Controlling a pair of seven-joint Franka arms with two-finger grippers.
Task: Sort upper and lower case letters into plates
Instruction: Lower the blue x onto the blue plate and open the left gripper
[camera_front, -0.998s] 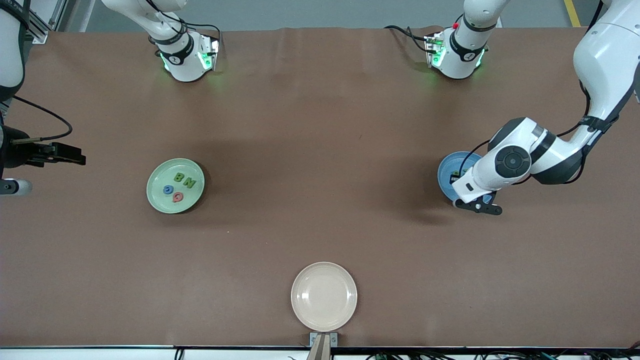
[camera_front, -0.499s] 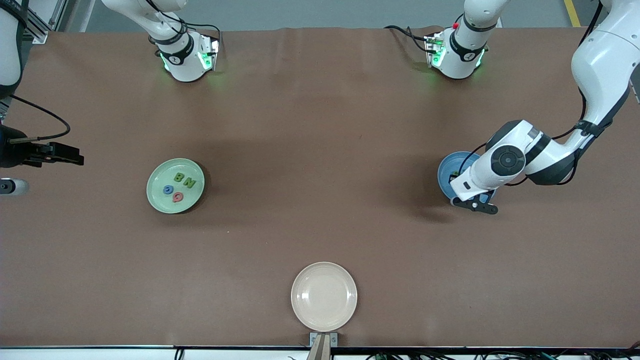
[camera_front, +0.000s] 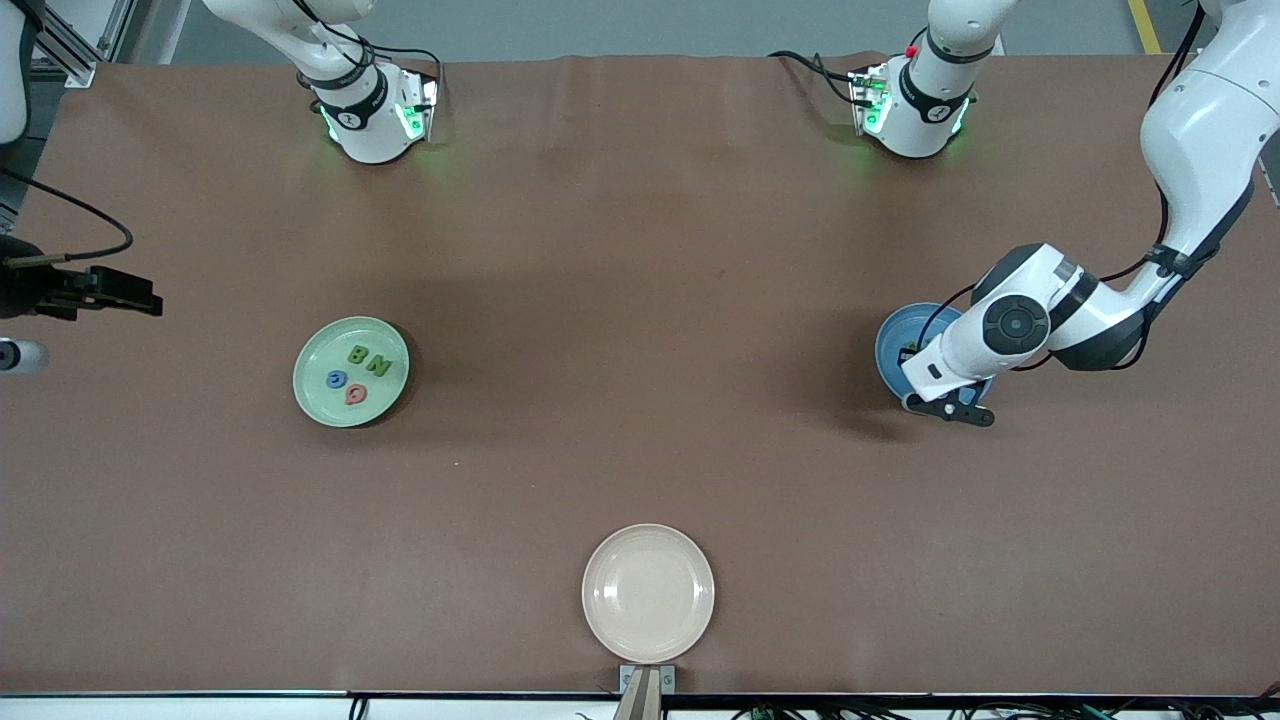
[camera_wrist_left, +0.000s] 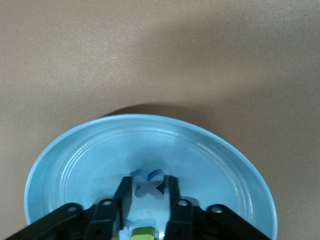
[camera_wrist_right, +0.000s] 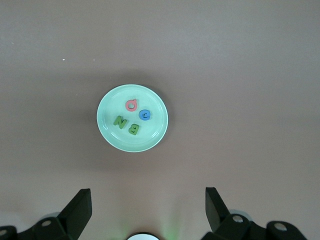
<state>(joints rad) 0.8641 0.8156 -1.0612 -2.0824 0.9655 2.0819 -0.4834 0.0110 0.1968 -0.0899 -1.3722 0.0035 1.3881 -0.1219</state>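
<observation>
Fingers (camera_wrist_left: 122, 192) of left gripper (camera_wrist_left: 147, 186) stand slightly apart, low inside round shallow blue plate (camera_wrist_left: 65, 165), straddling a blue foam letter x (camera_wrist_left: 148, 183) that lies flat on the plate floor w/ one finger close on each side. A green foam piece (camera_wrist_left: 142, 232) sits in the same plate, just beside the x, partly hidden by the gripper. Blue plate is toward left arm's end of the brown-covered table (camera_front: 640, 250), w/ left arm's wrist over most of it in front view.

Right gripper (camera_wrist_right: 147, 192) rises in the air over the table's edge at right arm's end, fingers spread wide, nothing btwn them.

Round shallow pale green plate (camera_front: 310, 395) lies toward right arm's end, well apart from blue plate. It holds four foam letters close together: green B (camera_front: 357, 353), green N (camera_front: 378, 366), small blue round letter (camera_front: 337, 378), red round letter (camera_front: 354, 395).

Round cream-beige plate (camera_front: 648, 593) sits mid-table, nearer to front camera than both other plates.
</observation>
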